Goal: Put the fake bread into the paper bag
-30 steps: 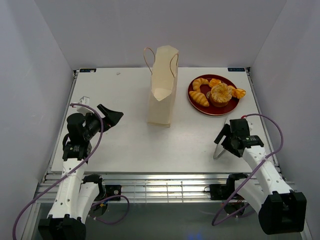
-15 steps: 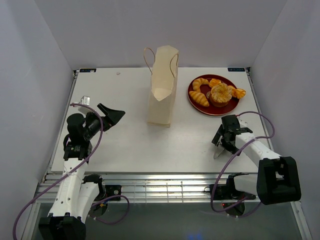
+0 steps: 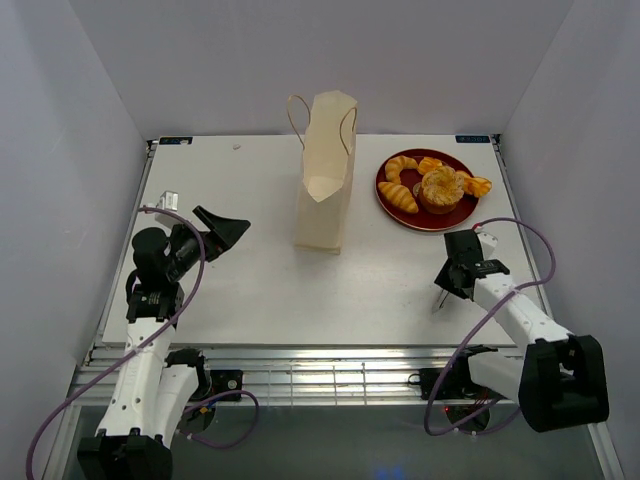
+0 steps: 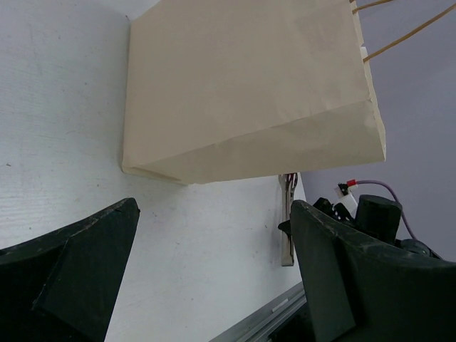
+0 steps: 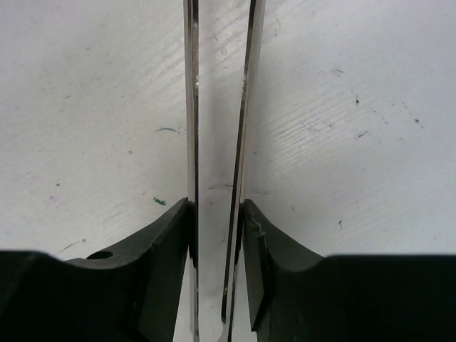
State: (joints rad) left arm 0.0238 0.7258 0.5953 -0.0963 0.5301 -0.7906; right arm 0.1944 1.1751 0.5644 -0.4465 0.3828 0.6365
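Note:
The fake bread (image 3: 430,185), several glossy golden pastries, is piled on a dark red plate (image 3: 440,226) at the back right. The paper bag (image 3: 325,185) (image 4: 249,92) stands upright at the table's middle, mouth up, handles raised. My right gripper (image 3: 455,280) (image 5: 217,214) is low over the table in front of the plate, shut on thin metal tongs (image 5: 191,107) (image 3: 440,300) whose two blades run forward between its fingers. My left gripper (image 3: 225,228) (image 4: 214,271) is open and holds nothing, left of the bag and facing it.
White walls close in the table on three sides. A metal rail (image 3: 300,370) runs along the near edge. In the left wrist view the tongs (image 4: 287,221) and the right arm (image 4: 377,214) show beyond the bag.
My right gripper has shut on the tongs, squeezing the blades close together, after shifting a little toward the plate. The left arm has barely moved.

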